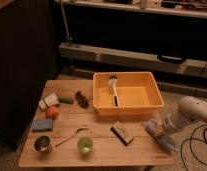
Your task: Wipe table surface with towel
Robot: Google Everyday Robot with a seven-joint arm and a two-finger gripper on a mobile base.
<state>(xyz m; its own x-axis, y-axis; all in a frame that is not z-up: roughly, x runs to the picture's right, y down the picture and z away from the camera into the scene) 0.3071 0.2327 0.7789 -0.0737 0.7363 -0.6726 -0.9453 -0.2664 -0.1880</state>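
A pale blue-grey towel (pixel 160 134) lies crumpled on the wooden table (pixel 102 155), near its right front corner. My white arm (pixel 194 110) reaches in from the right. My gripper (pixel 165 125) is a little above the table, shut on the towel and holding it, and the towel partly hides it.
An orange bin (pixel 128 106) with a white brush (pixel 114 86) in it stands at the back. A dark block (pixel 122 133), green cup (pixel 85 145), metal cup (pixel 43 144), spoon (pixel 71 136), blue sponge (pixel 42 124), orange ball (pixel 52 112) and white cup (pixel 48 102) stand to the left. A black cable (pixel 194 147) lies on the floor at right.
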